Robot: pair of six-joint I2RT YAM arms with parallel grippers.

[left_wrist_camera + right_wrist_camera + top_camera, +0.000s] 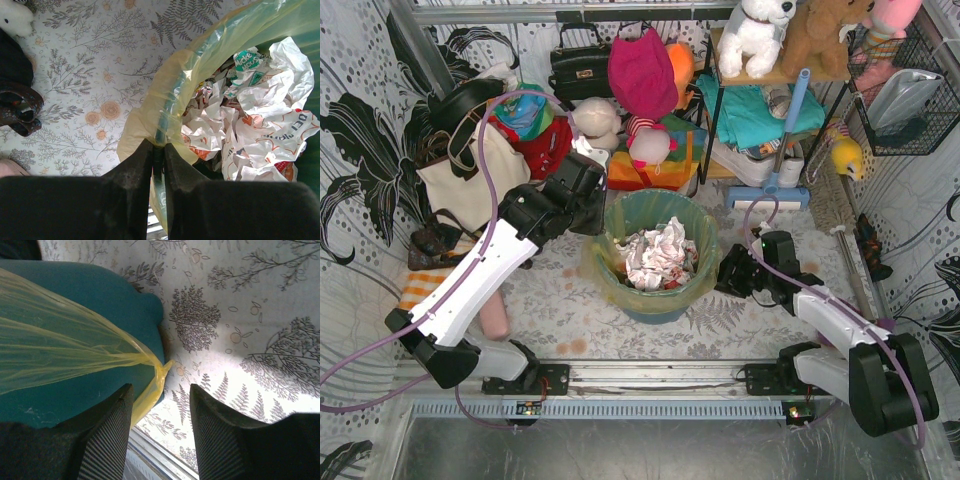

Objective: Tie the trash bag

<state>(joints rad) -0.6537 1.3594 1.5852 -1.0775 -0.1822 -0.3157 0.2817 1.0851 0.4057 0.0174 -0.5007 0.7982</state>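
Bag (602, 268) lines the bin (665, 305), which stands mid-tabletop (560, 300) between the two arms. Its rim is folded out over the bin's lip, and crumpled paper (655, 255) fills it nearly to the top.

The left gripper (159, 147) is at the bin's far-left rim, its jaws clenched on a gathered fold of the bag's edge. The plastic runs taut from that pinch around the lip.

The right gripper (161, 390) sits low by the bin's right wall, jaws released with a clear gap between them. On that side the bag is drawn into a twisted tail (159, 371) that comes off the bin's wall and hangs down. The tail's long axis runs roughly along the jaws' length rather than across them. Its end drops into the gap, well over toward the left of that view, and I cannot tell whether it touches.

The right arm is plainly the nearer to this tail, so the coming pinch is probably its job. The tail lies off-centre in the gap, so closing there might catch only its edge and let thin film slide out. The two gathered ends lie on opposite sides of the bin, so a knot would need them brought together over the paper.
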